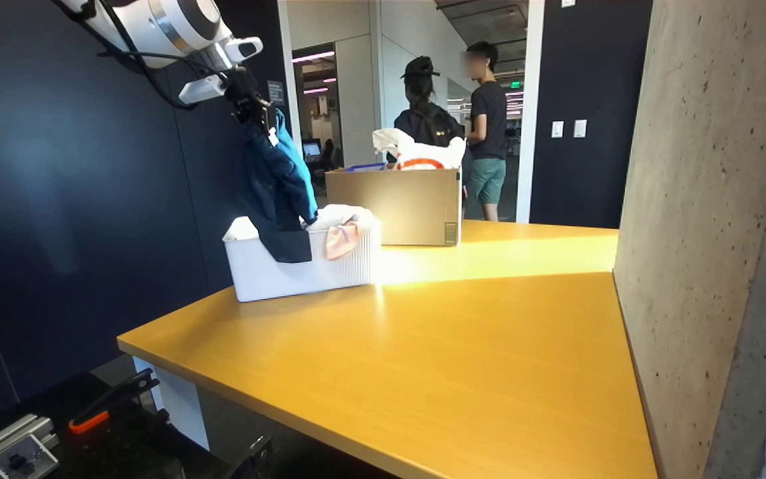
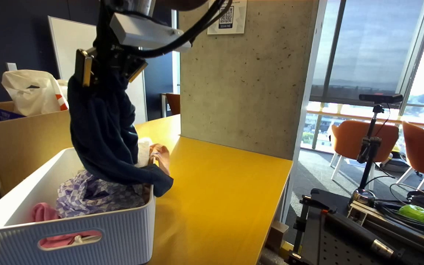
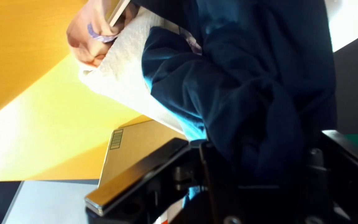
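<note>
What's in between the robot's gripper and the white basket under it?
A dark blue cloth. It hangs from the gripper down to the white basket, with its lower end out past one side. Both exterior views show this.

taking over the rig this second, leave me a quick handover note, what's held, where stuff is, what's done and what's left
Pincer: shut on the dark blue cloth, above the white bin.
Dark blue cloth: hanging down, one lower end outside past the rim; can't tell whether it touches.
White bin: on the table, beside the cardboard box; patterned cloth and pink cloth inside, peach cloth over its rim.
Done: dark blue cloth gripped and held up.
Left: it's not yet set down or released.
</note>
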Tool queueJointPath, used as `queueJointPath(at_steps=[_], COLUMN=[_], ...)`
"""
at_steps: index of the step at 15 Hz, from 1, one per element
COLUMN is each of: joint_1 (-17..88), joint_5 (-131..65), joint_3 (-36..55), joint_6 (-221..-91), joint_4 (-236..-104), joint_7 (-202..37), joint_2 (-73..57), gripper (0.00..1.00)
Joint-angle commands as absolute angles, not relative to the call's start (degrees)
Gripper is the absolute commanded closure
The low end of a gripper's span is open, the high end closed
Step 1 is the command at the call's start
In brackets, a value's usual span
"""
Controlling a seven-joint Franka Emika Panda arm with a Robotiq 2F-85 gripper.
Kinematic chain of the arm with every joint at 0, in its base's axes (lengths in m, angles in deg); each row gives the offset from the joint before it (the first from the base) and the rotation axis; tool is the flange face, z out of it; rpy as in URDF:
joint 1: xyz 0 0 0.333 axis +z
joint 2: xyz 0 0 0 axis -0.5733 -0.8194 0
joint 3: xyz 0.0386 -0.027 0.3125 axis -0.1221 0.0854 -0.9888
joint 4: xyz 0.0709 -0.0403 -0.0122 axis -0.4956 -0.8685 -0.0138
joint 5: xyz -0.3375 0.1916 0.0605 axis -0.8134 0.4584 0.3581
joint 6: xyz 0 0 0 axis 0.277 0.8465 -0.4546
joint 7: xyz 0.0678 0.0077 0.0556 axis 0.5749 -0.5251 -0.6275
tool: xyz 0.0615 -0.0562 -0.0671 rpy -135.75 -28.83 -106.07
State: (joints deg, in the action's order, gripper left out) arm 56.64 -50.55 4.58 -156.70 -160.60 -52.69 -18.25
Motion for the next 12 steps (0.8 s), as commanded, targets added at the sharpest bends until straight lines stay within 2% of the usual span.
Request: queueJointPath(at_steps=[1,6,11,12], joint_1=[51.8,45.4,45.1,45.2], joint_5=[-41.2,-27.3,-26.8,-26.8], joint_3=[1.0,-3.3,-1.7,-1.8], joint_6=[-159.0,-152.5,-146.6,-146.0], joint_4=[-160.7,-157.4,-153.4,-152.8], joint_7=[-62.5,-78.7,-80.5,-80.4], joint_2=[-21.9,-30.5,-36.7,-37.0], gripper=[0.98,0.98,0.98,0.67])
